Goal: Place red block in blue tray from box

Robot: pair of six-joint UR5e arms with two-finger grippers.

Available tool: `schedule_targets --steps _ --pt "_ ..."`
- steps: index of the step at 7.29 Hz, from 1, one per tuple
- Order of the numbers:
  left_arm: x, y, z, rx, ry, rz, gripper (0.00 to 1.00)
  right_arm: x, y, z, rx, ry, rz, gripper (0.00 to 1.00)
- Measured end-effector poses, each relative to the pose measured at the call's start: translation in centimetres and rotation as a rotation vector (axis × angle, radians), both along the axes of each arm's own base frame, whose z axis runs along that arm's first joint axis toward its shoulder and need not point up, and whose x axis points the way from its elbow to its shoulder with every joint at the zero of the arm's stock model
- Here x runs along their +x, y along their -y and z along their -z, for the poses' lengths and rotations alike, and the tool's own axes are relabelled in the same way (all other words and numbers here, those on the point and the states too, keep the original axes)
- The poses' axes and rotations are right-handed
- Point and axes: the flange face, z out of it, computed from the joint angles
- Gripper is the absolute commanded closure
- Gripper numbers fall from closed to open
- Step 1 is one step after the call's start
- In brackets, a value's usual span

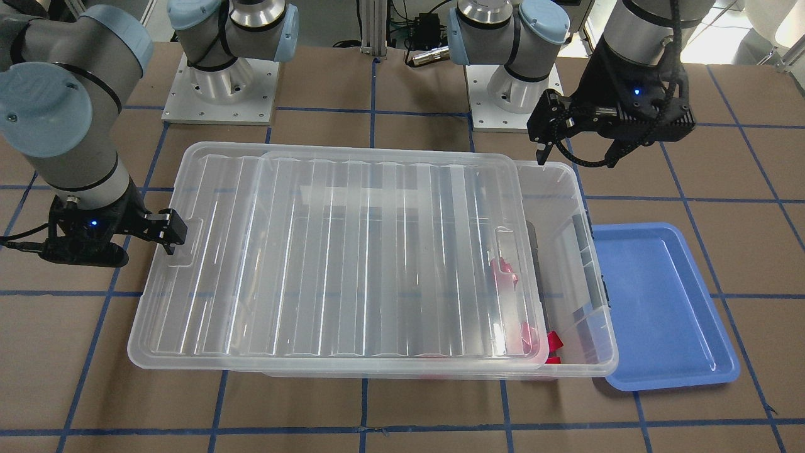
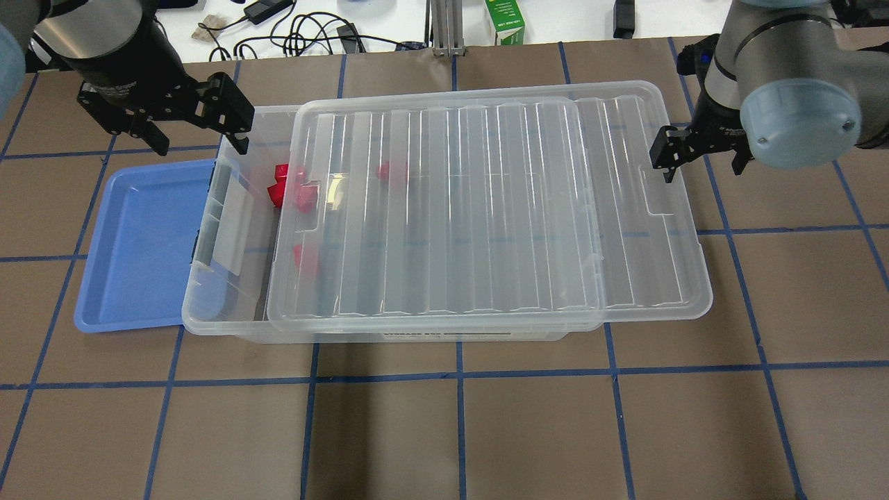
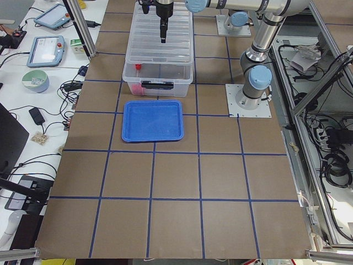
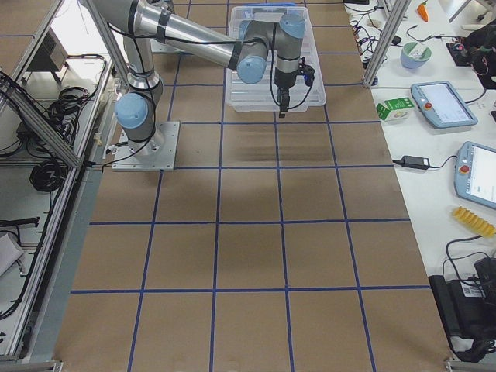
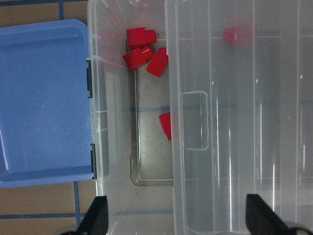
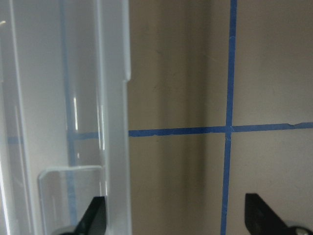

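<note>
The box [image 2: 229, 208] is a clear bin whose ribbed lid [image 2: 486, 208] is slid toward my right, leaving its left end uncovered. Several red blocks [image 5: 141, 36] lie in the uncovered end, also in the overhead view [image 2: 281, 184]; one more [image 5: 238, 34] lies under the lid. The blue tray [image 2: 139, 243] lies empty against the box's left end, also in the left wrist view [image 5: 44, 98]. My left gripper [image 2: 198, 139] is open and empty above the box's far left corner. My right gripper [image 2: 701, 163] is open and empty at the lid's right edge [image 6: 115, 122].
The table is brown paper with a blue tape grid [image 2: 458, 375]. Both arm bases [image 1: 220, 88] stand behind the box. Cables and a green carton [image 2: 503, 21] lie past the table's far edge.
</note>
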Motion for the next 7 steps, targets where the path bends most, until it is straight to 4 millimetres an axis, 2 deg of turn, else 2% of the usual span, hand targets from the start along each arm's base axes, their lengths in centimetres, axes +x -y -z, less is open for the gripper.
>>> schedule_targets --steps 7 --pt "0.0 -0.1 0.1 0.001 0.002 0.001 0.00 -5.2 0.1 -0.2 0.015 0.001 -0.021 0.00"
